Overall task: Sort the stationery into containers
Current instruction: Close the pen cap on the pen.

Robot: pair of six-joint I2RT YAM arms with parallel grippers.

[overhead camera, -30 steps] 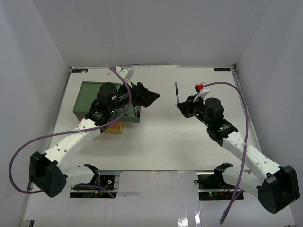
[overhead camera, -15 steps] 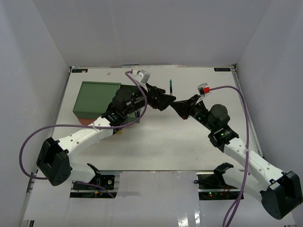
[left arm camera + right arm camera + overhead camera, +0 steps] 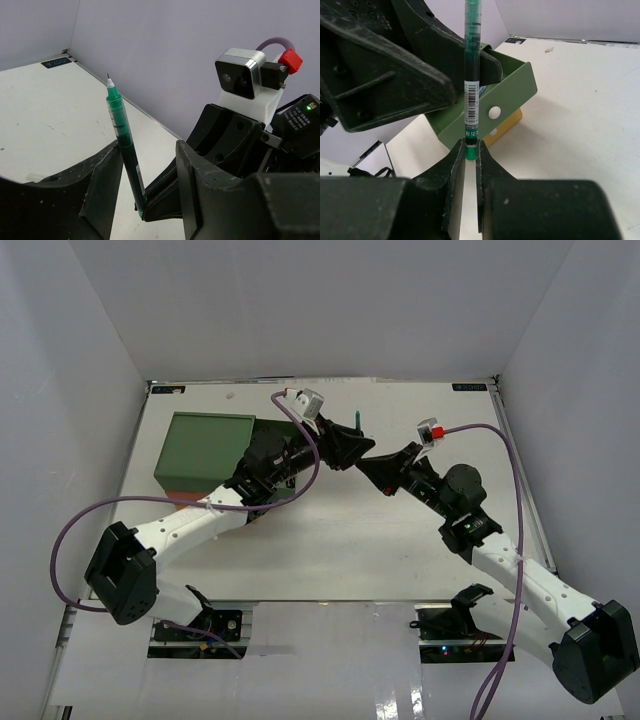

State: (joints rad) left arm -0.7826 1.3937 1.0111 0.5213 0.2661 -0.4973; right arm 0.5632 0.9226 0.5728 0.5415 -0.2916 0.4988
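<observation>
A thin green pen (image 3: 358, 421) (image 3: 122, 142) (image 3: 471, 85) stands upright over the middle of the table. My right gripper (image 3: 366, 466) (image 3: 471, 147) is shut on its lower end. My left gripper (image 3: 357, 447) (image 3: 149, 150) reaches in from the left with its jaws on either side of the barrel. The pen rests against one finger, a gap shows to the other, so it stands open. The containers (image 3: 205, 446), a stack with a green top, sit at the left. Its green drawer (image 3: 506, 94) juts out above a yellow one (image 3: 512, 123).
The right arm's wrist camera (image 3: 240, 75) with a red part sits close behind the pen. Purple cables (image 3: 300, 430) loop over both arms. White walls enclose the table (image 3: 330, 540) on three sides.
My left arm has swung right, away from the drawer stack, to the pen, and its jaws have narrowed around the barrel. My right gripper has carried the pen a little left.
</observation>
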